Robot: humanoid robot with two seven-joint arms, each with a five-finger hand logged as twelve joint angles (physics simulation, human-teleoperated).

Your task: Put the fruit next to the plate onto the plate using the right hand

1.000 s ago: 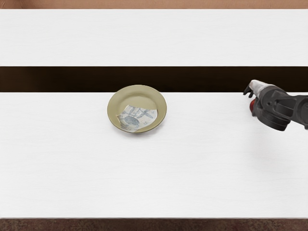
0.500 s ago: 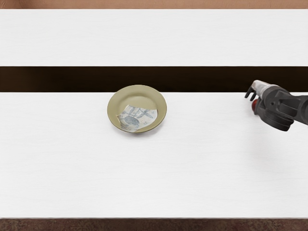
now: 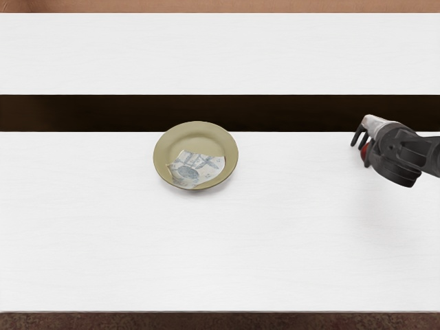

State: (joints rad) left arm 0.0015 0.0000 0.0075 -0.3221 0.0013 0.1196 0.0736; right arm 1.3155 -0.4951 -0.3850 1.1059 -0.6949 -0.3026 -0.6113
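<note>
Head view, single frame.

- Table (image 3: 206, 240): white top that fills the lower part of the view. A dark gap runs along its far edge, with a second white surface (image 3: 206, 55) beyond the gap.
- Plate (image 3: 159, 155): round and olive-green, with a blue-and-white patterned patch in its near half. It sits flat on the table, left of centre and close to the far edge.
- Right robot hand (image 3: 385, 148): dark grey with a pale piece on top. It enters from the right edge and sits low over the table near the far edge.
- Fruit (image 3: 366, 151): only a small red patch shows, at the left side of the robot hand and mostly hidden by it. It lies well apart from the plate, off to the plate's right.
- Grip: cannot tell whether the robot hand is closed on the fruit or merely over it, since the contact is hidden.
</note>
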